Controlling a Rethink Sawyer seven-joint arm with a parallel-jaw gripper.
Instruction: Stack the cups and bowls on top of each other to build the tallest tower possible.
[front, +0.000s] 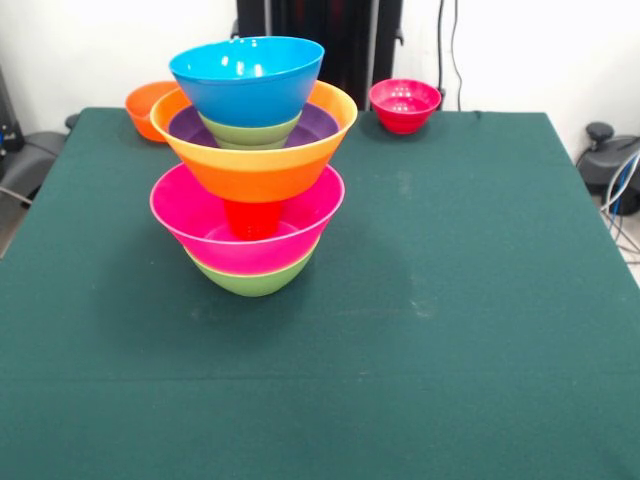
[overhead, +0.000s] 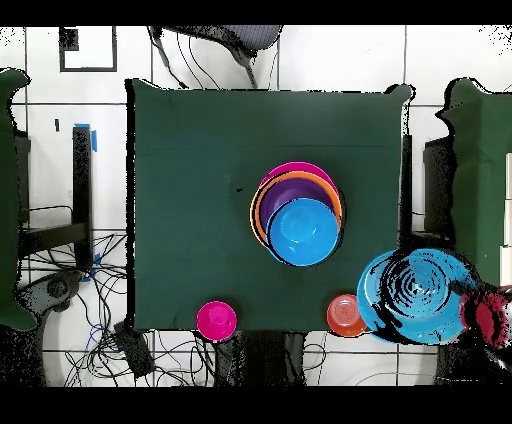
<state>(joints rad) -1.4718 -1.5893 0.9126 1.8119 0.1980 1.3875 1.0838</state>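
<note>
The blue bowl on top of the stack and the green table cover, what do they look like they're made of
The blue bowl looks like glossy moulded plastic: bright highlights sit on its inner wall and the colour is uniform. The table cover seems to be matte cloth, perhaps felt: no shine, faint scuffs.

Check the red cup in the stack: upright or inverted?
Cannot tell: only the red cup's middle shows between the orange bowl and pink bowl.

The tower (front: 252, 165) ran green, pink, red cup (front: 252, 216), orange, purple, green, bright blue on top. The counter (front: 450, 300) was dark green.
</note>
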